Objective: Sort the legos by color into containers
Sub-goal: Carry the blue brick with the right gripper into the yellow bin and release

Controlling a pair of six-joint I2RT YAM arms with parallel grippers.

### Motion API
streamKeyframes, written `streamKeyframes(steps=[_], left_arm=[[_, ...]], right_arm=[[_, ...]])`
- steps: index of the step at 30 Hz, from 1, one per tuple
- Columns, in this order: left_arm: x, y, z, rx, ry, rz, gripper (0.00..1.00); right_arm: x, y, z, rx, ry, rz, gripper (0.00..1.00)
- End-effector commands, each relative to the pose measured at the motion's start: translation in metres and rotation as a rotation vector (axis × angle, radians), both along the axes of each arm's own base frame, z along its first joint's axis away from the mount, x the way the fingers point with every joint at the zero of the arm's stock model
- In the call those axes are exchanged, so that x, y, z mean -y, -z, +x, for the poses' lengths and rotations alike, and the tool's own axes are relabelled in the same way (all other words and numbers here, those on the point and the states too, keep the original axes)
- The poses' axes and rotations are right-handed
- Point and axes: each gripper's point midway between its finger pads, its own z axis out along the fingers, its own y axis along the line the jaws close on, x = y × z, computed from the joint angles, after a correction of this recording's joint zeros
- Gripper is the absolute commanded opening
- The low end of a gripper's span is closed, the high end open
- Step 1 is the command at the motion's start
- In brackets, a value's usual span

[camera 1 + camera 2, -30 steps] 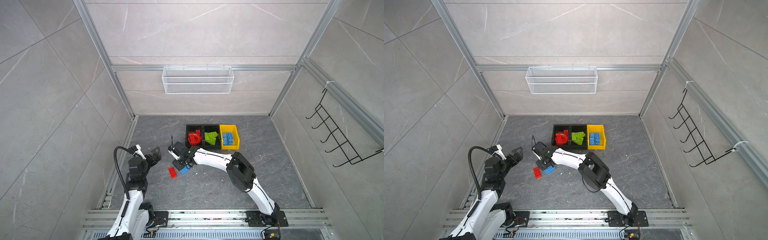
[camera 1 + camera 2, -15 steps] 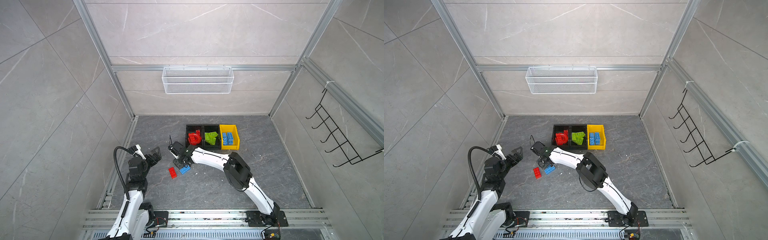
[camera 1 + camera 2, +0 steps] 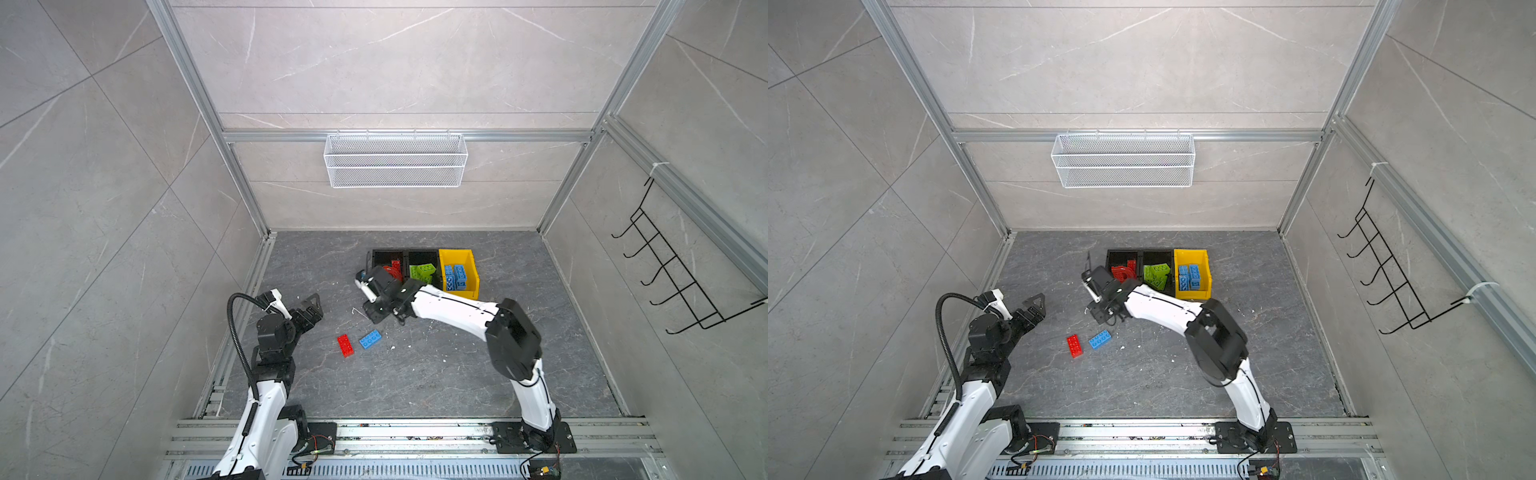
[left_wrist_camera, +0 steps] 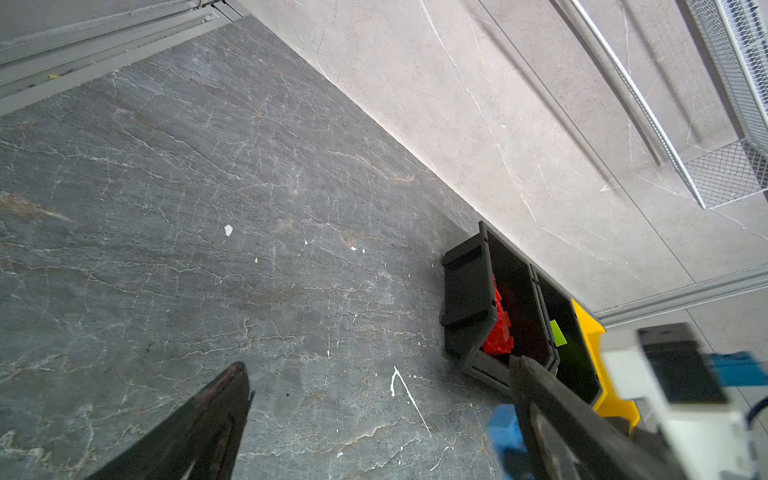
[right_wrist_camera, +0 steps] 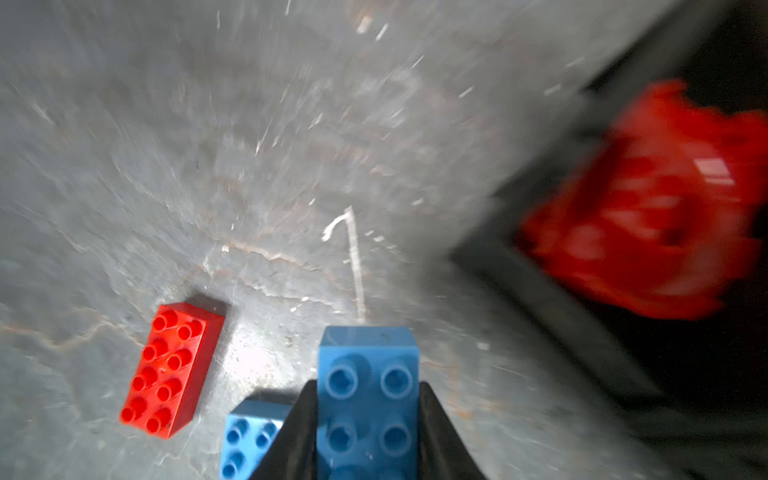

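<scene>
While one blue lego (image 5: pixel 368 415) sits clamped in the right end effector (image 5: pixel 367 383) beside the black container (image 3: pixel 388 252) of reds, a red lego (image 3: pixel 345 345) and a second blue lego (image 3: pixel 370 339) lie side by side on the floor (image 3: pixel 415 374). Nearby, the left end effector (image 3: pixel 316 308) hangs released and empty.

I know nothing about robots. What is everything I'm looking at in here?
loose red brick: one, red, on the floor
loose blue brick: one, blue, floor, beside it, apart
held blue brick: one, blue, in right gripper
end black bin: one, black, holds red bricks
middle black bin: one, black, holds green bricks
yellow bin: one, yellow, holds blue bricks
wire basket: one, white, back wall
hook rack: one, black, side wall
left gripper: one, black, open, empty
right gripper: one, black, shut on held blue brick
</scene>
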Motion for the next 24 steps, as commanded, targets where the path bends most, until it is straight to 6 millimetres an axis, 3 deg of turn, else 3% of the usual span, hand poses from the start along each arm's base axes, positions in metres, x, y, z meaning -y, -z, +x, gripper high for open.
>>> streamKeyframes(steps=[1,7,13,16,21,23,24], left_arm=[[0.001,-0.013,0.003,0.044,0.008,0.014,1.00],[0.001,-0.012,0.003,0.044,0.009,0.013,1.00],[0.001,-0.012,0.004,0.044,0.011,0.013,1.00],[0.001,-0.010,0.005,0.040,0.009,0.011,1.00],[0.003,-0.008,0.008,0.028,0.023,0.001,1.00],[0.003,-0.008,0.008,0.030,0.024,0.004,1.00],[0.004,-0.009,0.007,0.033,0.025,0.005,1.00]], right_arm=[[0.043,-0.037,0.035,0.012,0.111,0.184,0.25],[0.153,-0.039,0.081,0.023,0.343,0.213,0.24],[0.223,-0.036,0.109,0.018,0.491,0.266,0.24],[0.245,-0.027,0.122,0.004,0.539,0.262,0.24],[0.262,-0.012,0.139,-0.033,0.574,0.250,0.25],[0.267,-0.008,0.143,-0.042,0.584,0.246,0.30],[0.268,-0.007,0.144,-0.045,0.586,0.245,0.36]])
